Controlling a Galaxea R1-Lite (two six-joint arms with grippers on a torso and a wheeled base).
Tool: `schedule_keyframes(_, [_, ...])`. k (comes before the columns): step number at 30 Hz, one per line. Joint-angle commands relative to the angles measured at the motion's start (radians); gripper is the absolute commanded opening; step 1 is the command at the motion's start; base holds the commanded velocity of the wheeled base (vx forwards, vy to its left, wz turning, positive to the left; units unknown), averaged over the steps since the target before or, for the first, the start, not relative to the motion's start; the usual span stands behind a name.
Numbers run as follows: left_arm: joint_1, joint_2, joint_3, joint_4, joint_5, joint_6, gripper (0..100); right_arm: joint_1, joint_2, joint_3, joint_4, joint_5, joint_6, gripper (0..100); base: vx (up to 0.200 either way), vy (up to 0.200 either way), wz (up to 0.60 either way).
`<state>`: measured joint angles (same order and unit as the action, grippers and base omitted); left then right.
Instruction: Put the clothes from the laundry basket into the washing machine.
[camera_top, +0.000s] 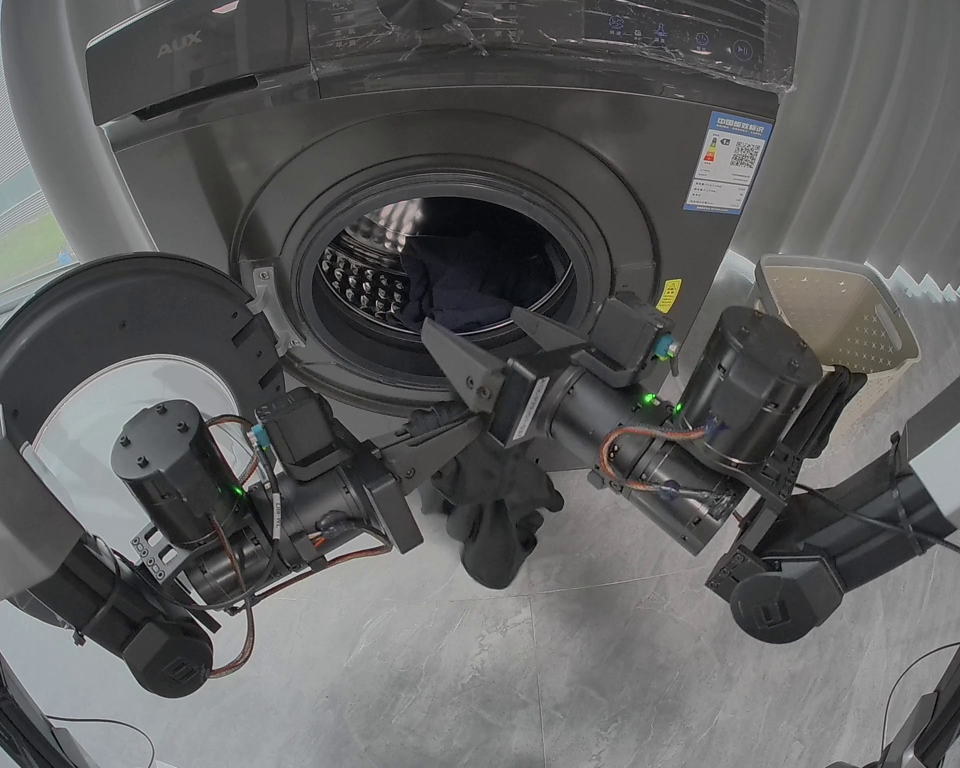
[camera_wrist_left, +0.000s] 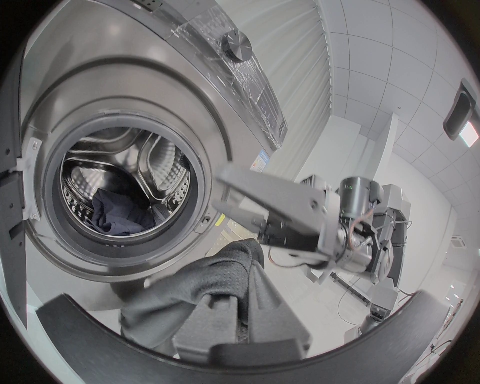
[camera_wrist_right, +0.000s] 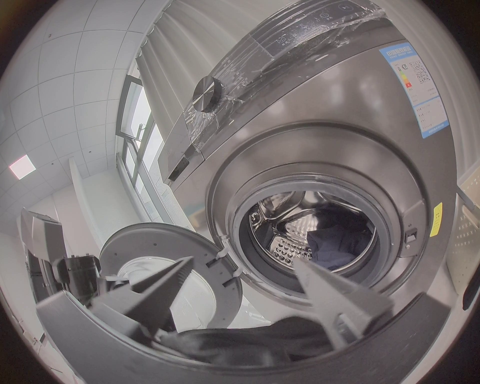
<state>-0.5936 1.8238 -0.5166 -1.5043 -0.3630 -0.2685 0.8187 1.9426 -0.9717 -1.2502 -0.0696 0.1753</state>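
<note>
Left hand (camera_top: 445, 420) clamped on a grey garment (camera_top: 495, 510) hanging at frame centre, below the mouth of the washing machine (camera_top: 560, 150). Right hand (camera_top: 472, 335) spread open just above it, across the mouth's lower rim. A blue garment (camera_top: 470, 270) lies in the drum. The door (camera_top: 120, 320) stands open at left of frame; laundry basket (camera_top: 840, 310) at right, beside the machine.

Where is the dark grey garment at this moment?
In the head view the dark grey garment hangs centrally, before the washing machine and below its open drum, held by the left gripper; the open right gripper is just above it.
</note>
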Motion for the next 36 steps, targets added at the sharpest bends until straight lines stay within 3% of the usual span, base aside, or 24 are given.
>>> schedule_keyframes(1, [0.011, -0.011, -0.011, -0.014, 0.03, -0.003, 0, -0.02, -0.04, 0.077, -0.005, -0.001, 0.001, 100, 0.0, 0.0, 0.0])
schedule_keyframes(8, [0.037, -0.014, -0.031, -0.037, 0.114, -0.003, 0, -0.132, -0.096, 0.183, -0.005, 0.001, 0.001, 100, 0.0, 0.0, 0.0])
schedule_keyframes(18, [0.055, -0.135, -0.053, -0.03, 0.124, 0.002, 0, -0.208, -0.082, 0.347, -0.023, 0.047, -0.034, 100, 0.0, 0.0, 0.0])
schedule_keyframes(32, [0.021, -0.189, -0.043, -0.04, 0.108, 0.003, 0, -0.196, 0.093, 0.295, -0.077, 0.054, -0.042, 100, 0.0, 0.0, 0.0])
schedule_keyframes(36, [0.026, -0.195, -0.053, -0.04, 0.108, 0.003, 0, -0.194, 0.167, 0.272, -0.107, 0.06, -0.063, 100, 0.0, 0.0, 0.0])
